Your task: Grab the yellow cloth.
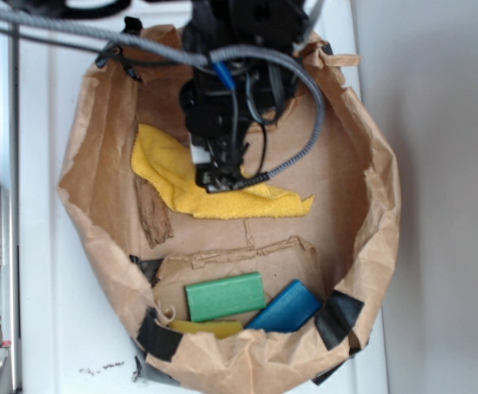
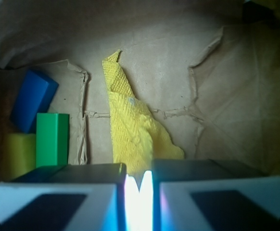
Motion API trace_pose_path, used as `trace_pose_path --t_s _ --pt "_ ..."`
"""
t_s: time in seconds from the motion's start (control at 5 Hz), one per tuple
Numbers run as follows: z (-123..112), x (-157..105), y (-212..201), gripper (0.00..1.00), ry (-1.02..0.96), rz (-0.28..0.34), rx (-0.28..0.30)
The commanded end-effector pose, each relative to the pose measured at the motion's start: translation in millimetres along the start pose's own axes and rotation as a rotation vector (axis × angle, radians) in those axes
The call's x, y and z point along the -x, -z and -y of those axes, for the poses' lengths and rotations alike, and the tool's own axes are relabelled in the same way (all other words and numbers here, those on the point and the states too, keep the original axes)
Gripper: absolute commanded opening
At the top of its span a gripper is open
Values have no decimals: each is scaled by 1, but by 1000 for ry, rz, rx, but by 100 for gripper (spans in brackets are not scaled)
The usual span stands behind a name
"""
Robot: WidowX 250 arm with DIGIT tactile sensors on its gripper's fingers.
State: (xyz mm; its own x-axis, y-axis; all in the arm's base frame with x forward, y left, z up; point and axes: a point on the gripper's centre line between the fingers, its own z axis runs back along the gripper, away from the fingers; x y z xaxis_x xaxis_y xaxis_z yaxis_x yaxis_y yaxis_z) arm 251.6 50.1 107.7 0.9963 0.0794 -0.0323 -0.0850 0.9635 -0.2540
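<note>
Under nearly closed fingers [image 2: 58, 199], yellow cloth [image 2: 130, 132]

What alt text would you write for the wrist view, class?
A yellow cloth lies on the brown paper floor of a bag, running up from the pincer at the bottom edge. At left sit a blue block, a green block and a yellow block.

Yellow cloth [image 1: 177, 176]: bright yellow, knobbly terry weave, partly under the tool [image 1: 220, 176]. Tool: black body in the exterior view; wrist view shows white-faced fingers [image 2: 58, 204] with dark panels, and a bright glare between them obscures the colour there. Paper bag [image 1: 362, 164]: plain brown, with black tape patches [image 1: 339, 318]. Away from the tool lie a green block [image 1: 225, 296], a blue block [image 1: 284, 308] and a yellow block [image 1: 206, 327]. Bench [image 1: 58, 304]: white.
</note>
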Motion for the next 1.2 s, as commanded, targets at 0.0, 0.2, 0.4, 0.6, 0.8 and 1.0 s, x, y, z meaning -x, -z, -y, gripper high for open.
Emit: trace_pose_path --t_s 0.0,0.2,0.4,0.6,0.8,1.0 --pt "-6 8 -11 100 33 63 -16" --pt "-7 6 -4 100 37 78 -2" --pt "-7 -1 19 100 36 110 -38" --pt "-7 -6 42 100 44 14 2" --pt "-11 -14 67 100 40 74 -50" --pt "-14 -22 73 0 -15 62 -90"
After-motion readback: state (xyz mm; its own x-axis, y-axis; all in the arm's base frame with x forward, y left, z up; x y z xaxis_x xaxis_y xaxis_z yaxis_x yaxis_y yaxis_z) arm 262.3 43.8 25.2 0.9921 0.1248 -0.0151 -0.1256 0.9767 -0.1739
